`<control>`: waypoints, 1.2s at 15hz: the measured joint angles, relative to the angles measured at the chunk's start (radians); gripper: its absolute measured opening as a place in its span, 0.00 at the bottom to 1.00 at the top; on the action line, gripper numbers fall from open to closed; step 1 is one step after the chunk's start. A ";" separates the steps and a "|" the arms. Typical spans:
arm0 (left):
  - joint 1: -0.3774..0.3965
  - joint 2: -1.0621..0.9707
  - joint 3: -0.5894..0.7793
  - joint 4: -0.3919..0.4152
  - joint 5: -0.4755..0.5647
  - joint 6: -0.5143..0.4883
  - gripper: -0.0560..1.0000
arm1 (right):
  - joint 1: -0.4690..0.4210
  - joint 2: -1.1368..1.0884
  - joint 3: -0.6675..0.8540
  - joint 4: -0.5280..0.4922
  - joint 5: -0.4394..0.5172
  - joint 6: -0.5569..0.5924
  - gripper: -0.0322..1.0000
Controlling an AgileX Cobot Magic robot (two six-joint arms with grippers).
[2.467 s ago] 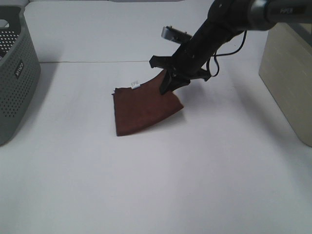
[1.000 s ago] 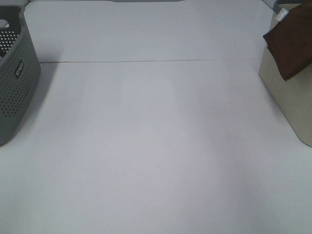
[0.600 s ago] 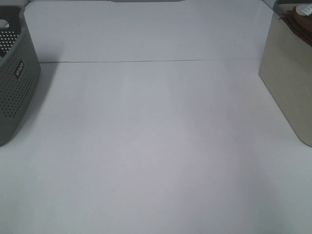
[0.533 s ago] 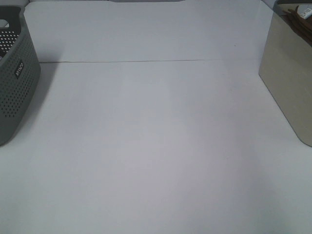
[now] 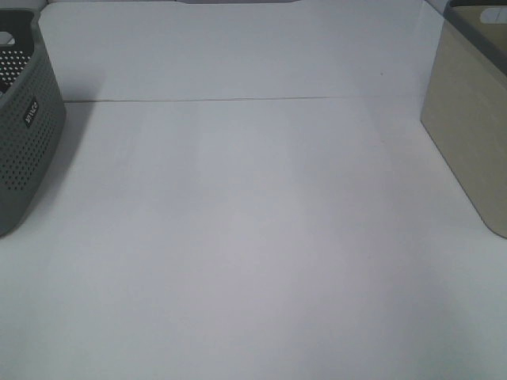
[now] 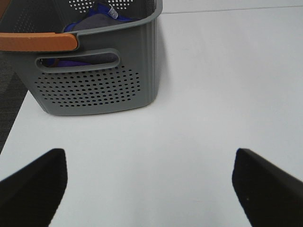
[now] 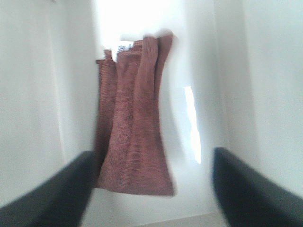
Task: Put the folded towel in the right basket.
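The folded reddish-brown towel [image 7: 135, 132] shows only in the right wrist view, blurred, inside the pale walls of the right basket [image 7: 28, 94]. My right gripper [image 7: 151, 189] is open, its two dark fingers spread wide to either side of the towel's near end; one fingertip [image 7: 66, 187] is close to the towel's edge. In the exterior high view the beige right basket [image 5: 467, 134] stands at the right edge, and neither the towel nor either arm shows there. My left gripper [image 6: 151, 189] is open and empty over the white table.
A grey perforated basket [image 5: 24, 134] stands at the table's left edge. In the left wrist view this basket [image 6: 94, 85] has an orange handle [image 6: 38, 41] and holds purple-blue cloth [image 6: 90, 23]. A thin seam line [image 5: 238, 100] crosses the table's far part.
The right gripper lifted the towel off the table's middle and carried it right, over the right basket. The towel sank below the rim and out of the exterior view.
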 joint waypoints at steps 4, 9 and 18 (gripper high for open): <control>0.000 0.000 0.000 0.000 0.000 0.000 0.89 | 0.000 -0.016 0.000 0.007 0.015 0.015 0.93; 0.000 0.000 0.000 0.000 0.000 0.000 0.89 | 0.000 -0.175 0.000 0.303 0.091 -0.087 0.94; 0.000 0.000 0.000 0.000 0.000 0.000 0.89 | 0.250 -0.330 0.070 0.210 0.092 -0.041 0.94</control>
